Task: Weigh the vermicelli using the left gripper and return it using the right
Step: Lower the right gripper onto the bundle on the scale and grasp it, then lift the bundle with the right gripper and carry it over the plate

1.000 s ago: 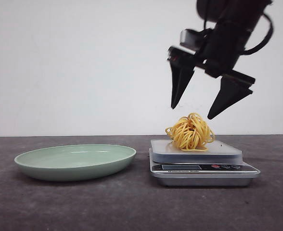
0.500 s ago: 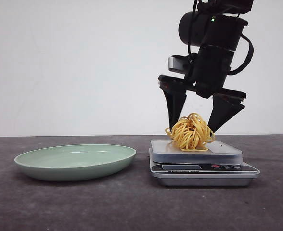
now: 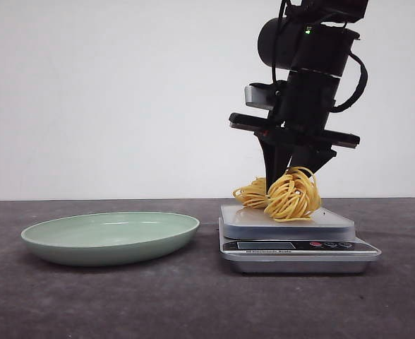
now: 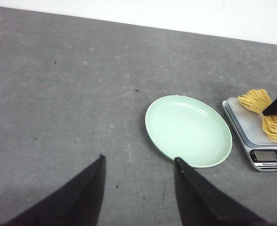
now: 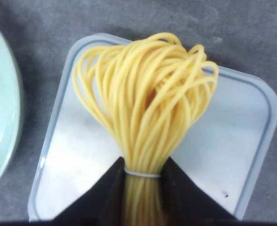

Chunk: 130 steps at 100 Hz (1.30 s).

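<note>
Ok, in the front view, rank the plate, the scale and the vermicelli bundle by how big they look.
Largest to smallest in the front view:
1. green plate, the widest
2. scale, narrower, though it seems to sit at a similar depth
3. vermicelli bundle, clearly smallest, pinched by the right gripper on the scale's platform

Bright, even light, soft shadows, sharp focus; mild glare on the plate (image 3: 110, 236).

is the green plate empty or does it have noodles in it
Empty: the green plate shows only bare glaze; the vermicelli sits on the scale.
</note>
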{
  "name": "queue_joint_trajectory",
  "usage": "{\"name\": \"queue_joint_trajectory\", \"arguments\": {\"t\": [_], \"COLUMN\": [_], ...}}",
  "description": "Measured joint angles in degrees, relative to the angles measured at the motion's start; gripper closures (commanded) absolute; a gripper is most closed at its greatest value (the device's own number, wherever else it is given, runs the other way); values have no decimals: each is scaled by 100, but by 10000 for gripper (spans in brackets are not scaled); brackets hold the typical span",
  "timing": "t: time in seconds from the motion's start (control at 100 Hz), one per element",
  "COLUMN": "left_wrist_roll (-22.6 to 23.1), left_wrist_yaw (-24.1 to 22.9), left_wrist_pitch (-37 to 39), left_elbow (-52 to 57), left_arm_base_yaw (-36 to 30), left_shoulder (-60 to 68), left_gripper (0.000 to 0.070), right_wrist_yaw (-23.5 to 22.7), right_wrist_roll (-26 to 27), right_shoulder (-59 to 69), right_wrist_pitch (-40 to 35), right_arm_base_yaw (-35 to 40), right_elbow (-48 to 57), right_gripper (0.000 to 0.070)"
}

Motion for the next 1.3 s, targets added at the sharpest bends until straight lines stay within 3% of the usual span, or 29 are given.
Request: {"name": "queue_joint_trajectory", "arguments": {"t": [0.14, 0.35, 0.48, 0.84, 1.3], "left_wrist_roll": [0, 0, 0, -4, -7], "left_wrist_yaw": [0, 2, 2, 2, 2], "left_wrist_pitch": [0, 0, 0, 0, -24], "left_elbow": [0, 0, 0, 0, 0], "left_arm_base_yaw": [-2, 0, 0, 0, 0], "left_shoulder": [0, 0, -2, -2, -2], "left_gripper": [439, 439, 439, 439, 439], "right_wrist_yaw": [-72, -1165, -1565, -1464, -1449], "right_wrist_roll": [66, 496, 872, 1633, 2188], "right_shoulder": [-413, -1213, -1285, -588, 894], "right_wrist_pitch": [61, 981, 1687, 2918, 3034], "right_arm_base_yaw": [44, 400, 822, 1543, 1574], "right_elbow": [0, 55, 70, 70, 70], "right_gripper": [696, 696, 696, 696, 696]}}
